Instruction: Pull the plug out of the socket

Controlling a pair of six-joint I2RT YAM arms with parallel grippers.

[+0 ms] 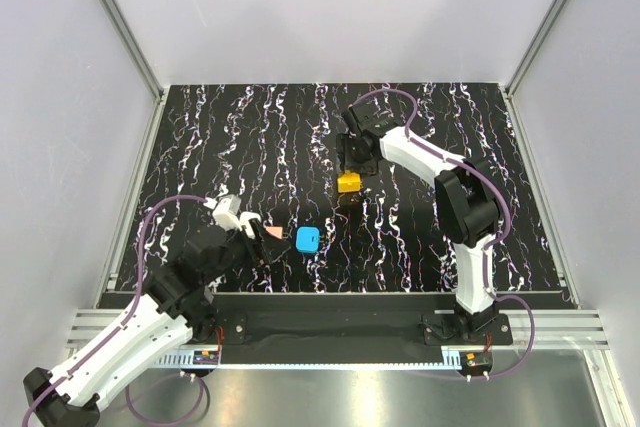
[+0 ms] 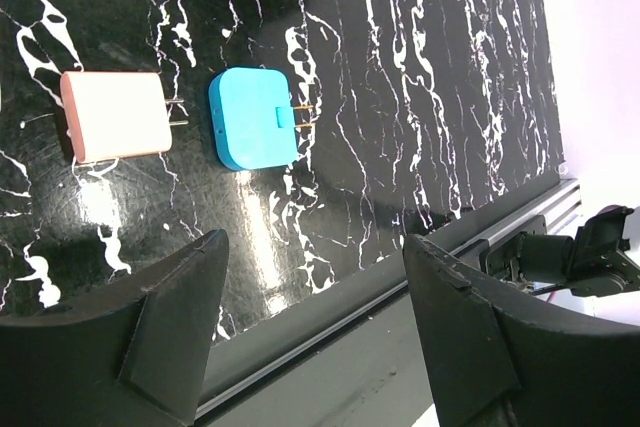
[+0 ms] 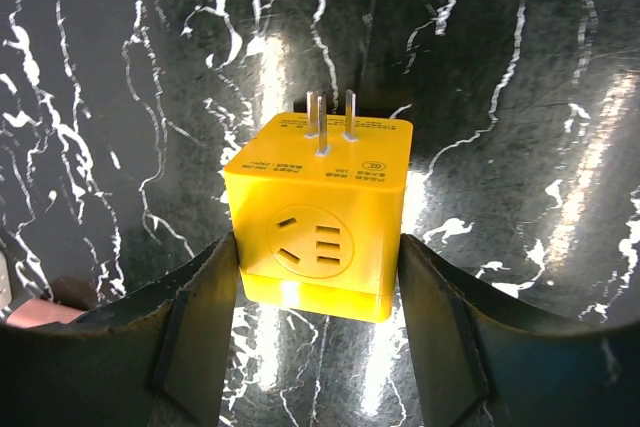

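Note:
A yellow socket cube (image 3: 318, 209) with three metal prongs on its top face sits between my right gripper's (image 3: 318, 282) fingers, which press on both of its sides. No plug is in its front outlet. In the top view the cube (image 1: 348, 183) is at the table's middle, just below the right gripper (image 1: 353, 167). A blue plug (image 2: 253, 118) and a pink plug (image 2: 116, 114) lie flat on the table, apart from each other, prongs pointing right. My left gripper (image 2: 315, 317) is open and empty, short of both plugs, over the table's near edge.
In the top view the blue plug (image 1: 307, 239) and the pink plug (image 1: 273, 232) lie near the front left, just beyond the left gripper (image 1: 257, 247). An aluminium rail (image 1: 330, 342) runs along the near edge. White walls enclose the black marbled table (image 1: 250, 137).

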